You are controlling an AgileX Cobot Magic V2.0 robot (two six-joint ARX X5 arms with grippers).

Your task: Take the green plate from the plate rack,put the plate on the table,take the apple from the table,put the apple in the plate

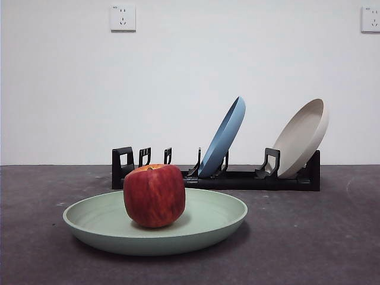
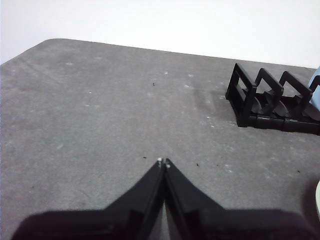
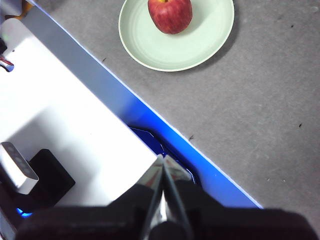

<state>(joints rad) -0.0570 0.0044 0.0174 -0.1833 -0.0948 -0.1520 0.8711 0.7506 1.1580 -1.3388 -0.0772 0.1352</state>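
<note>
Front view puts the green plate flat on the dark grey worktop, near the camera, with the apple sitting upright in its middle. Behind them stands the plate rack, long, low and black; its slots nearest the apple are bare, a blue plate leans in a middle holder and a beige plate leans at the far end. The green plate is matte pale sage, round and shallow with a raised rim. The apple is dark red, slightly blocky, with an orange-yellow patch at the stem dip. The left hand is clenched on nothing above bare worktop near the rack's end. The right hand is likewise clenched and empty, over the worktop's edge, well apart from the plate.
</note>
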